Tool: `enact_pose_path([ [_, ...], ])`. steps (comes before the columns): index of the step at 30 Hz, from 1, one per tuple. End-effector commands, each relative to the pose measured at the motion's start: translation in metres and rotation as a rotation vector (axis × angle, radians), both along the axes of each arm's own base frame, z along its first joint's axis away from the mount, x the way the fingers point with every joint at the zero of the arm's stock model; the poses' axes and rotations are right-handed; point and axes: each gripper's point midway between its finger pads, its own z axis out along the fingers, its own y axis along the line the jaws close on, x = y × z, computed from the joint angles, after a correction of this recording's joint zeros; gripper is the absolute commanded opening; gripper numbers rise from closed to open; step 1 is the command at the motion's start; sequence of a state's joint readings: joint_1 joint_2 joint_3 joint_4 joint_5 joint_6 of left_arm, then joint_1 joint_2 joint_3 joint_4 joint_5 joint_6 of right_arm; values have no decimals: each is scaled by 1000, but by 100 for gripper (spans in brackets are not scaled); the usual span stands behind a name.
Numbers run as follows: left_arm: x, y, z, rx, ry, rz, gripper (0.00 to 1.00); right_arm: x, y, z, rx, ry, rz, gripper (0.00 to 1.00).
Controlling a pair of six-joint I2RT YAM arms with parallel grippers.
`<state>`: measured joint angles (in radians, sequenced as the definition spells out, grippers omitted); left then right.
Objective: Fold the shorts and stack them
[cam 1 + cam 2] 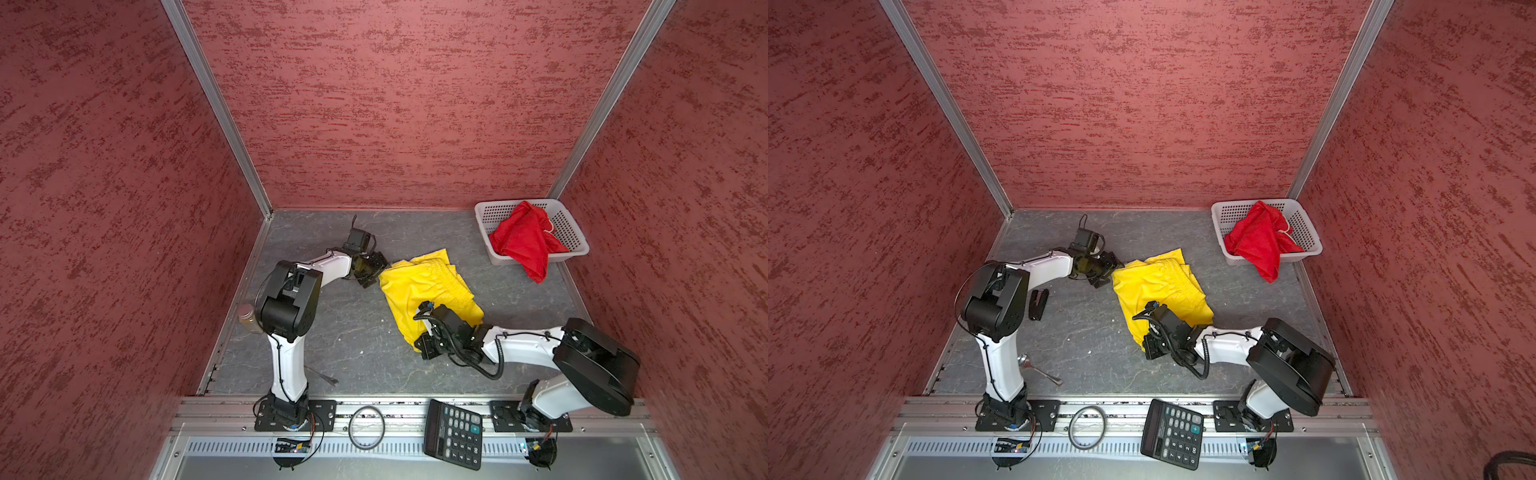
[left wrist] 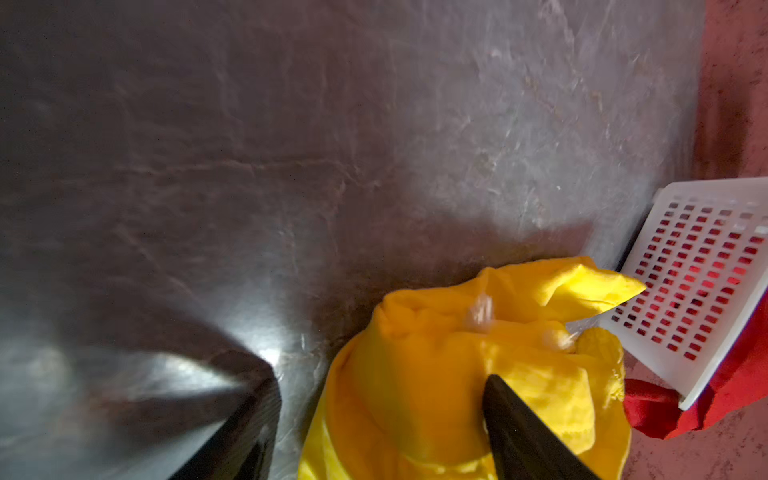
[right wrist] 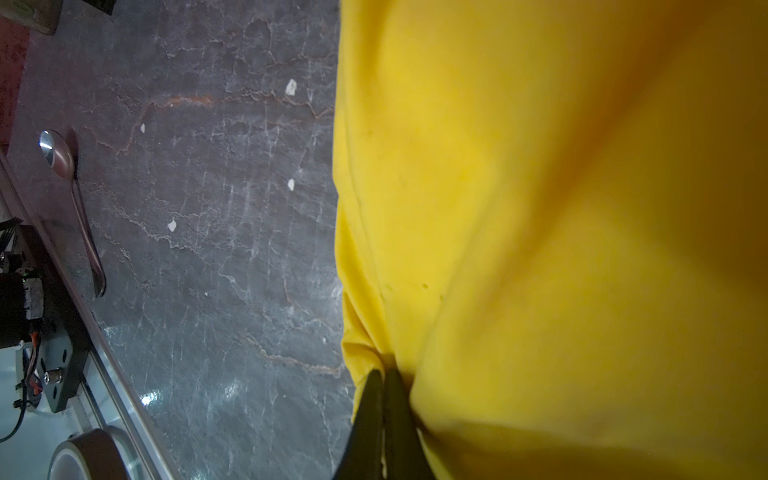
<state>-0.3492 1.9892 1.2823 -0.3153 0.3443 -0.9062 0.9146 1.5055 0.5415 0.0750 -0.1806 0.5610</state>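
Left arm (image 1: 286,361) bent, left claw (image 1: 379,275) spread open, right arm (image 1: 523,343) bent, right claw (image 3: 384,376) pinched on yellow shorts (image 1: 419,286)

The robot has two arms. The left arm (image 1: 286,361) and the right arm (image 1: 523,343) both are smooth and white with big black round joints (image 1: 286,307). Thin black wires (image 1: 277,361) run along the white parts. A curly black cable (image 1: 500,357) hangs by the right arm. Each arm stands on a flat black plate (image 1: 322,420) with shiny screws (image 1: 330,414). The left gripper (image 1: 377,275) and the right gripper (image 3: 384,374) are mostly black.
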Motion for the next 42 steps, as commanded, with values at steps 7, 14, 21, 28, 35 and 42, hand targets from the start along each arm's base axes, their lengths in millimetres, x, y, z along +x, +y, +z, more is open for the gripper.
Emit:
enact_pose_path([
  [7,23,0,-18,38,19,54,20,-36,-42,-49,-163,147,-3,0],
  [14,72,31,-26,202,12,58,17,-54,-59,-49,-156,215,-45,0],
  [21,103,44,-22,231,-4,73,31,-41,-53,-33,-130,156,-67,13],
  [28,102,58,26,240,-63,78,53,-6,-26,8,-156,28,-17,66],
  [35,57,48,90,170,-182,39,51,46,-37,78,-247,-200,-64,63],
  [42,-13,3,83,101,-157,-111,53,60,-43,99,-240,-245,-90,60],
])
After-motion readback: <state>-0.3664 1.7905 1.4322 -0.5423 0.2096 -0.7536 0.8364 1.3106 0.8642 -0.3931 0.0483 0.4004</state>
